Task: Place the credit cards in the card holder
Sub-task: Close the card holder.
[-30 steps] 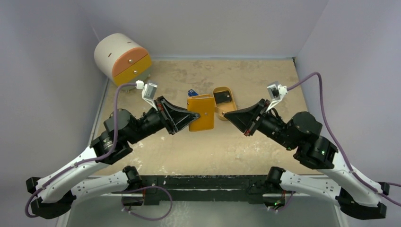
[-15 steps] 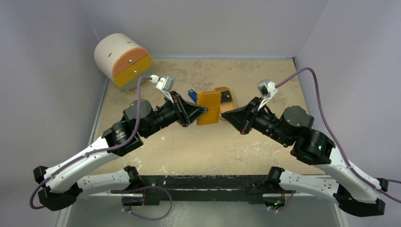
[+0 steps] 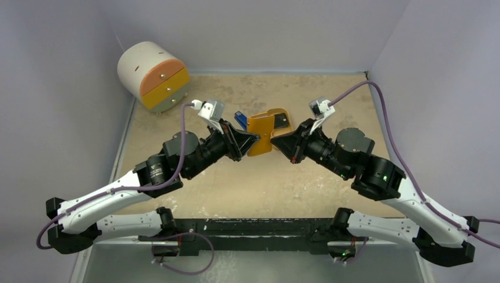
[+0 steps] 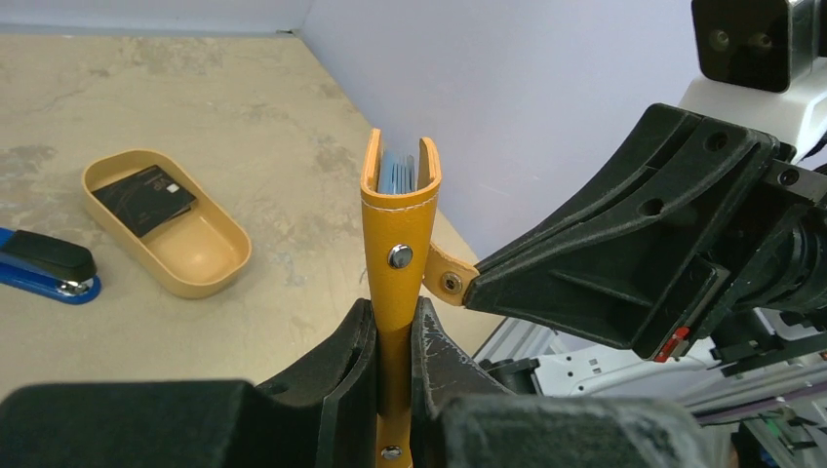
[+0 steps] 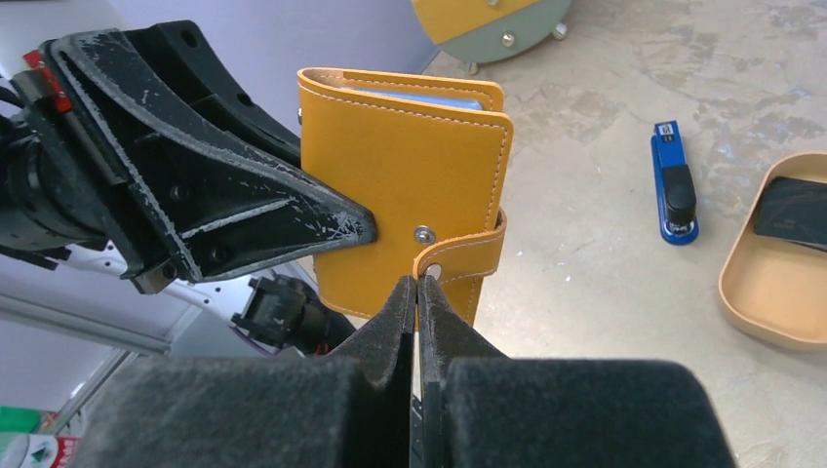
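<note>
The orange card holder (image 3: 260, 133) is held up above the table, folded shut, with blue inner sleeves showing at its top edge (image 4: 398, 174). My left gripper (image 4: 395, 327) is shut on its left side. My right gripper (image 5: 419, 286) is shut on the snap strap (image 5: 468, 255), which is unsnapped and pulled away from the metal button (image 5: 424, 234). The dark credit cards (image 4: 146, 198) lie in the oval orange tray (image 4: 219, 278) on the table behind; they also show in the right wrist view (image 5: 795, 210).
A blue-and-black stapler (image 3: 239, 117) lies left of the tray (image 3: 277, 111). A round white drawer unit with orange fronts (image 3: 154, 73) stands at the back left corner. Walls close the table on three sides.
Both arms have moved toward the far middle of the table with the card holder between them. It has come down a little and turned more on edge, and now hides part of the tray.
</note>
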Robot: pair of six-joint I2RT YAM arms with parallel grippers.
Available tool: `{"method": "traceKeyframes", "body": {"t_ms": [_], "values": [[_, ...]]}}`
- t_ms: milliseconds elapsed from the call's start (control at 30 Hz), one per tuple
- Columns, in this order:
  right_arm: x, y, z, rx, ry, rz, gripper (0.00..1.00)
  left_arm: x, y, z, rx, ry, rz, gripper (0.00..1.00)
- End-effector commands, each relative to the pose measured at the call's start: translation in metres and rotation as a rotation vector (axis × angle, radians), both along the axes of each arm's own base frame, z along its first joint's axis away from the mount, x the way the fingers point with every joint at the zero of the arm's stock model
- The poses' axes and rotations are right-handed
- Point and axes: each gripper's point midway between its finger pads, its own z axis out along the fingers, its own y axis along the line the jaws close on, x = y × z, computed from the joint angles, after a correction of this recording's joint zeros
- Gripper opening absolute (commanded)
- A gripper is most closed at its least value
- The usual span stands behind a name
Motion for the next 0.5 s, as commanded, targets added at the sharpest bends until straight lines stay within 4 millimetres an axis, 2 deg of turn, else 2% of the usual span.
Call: {"method": "traceKeyframes", "body": {"t_ms": [0,233,467], "values": [[0.005,0.0,0.008,0.042,-0.052,-0.021,0.0,0.008,0.003,0.007,0.003,-0.052,0.071,0.0],[0.005,0.002,0.0,0.068,-0.092,-0.008,0.0,0.015,0.006,0.002,0.041,-0.058,0.124,0.0],[0.008,0.017,0.008,0.127,-0.129,0.033,0.0,0.027,0.032,0.001,0.093,-0.075,0.245,0.0]]}}
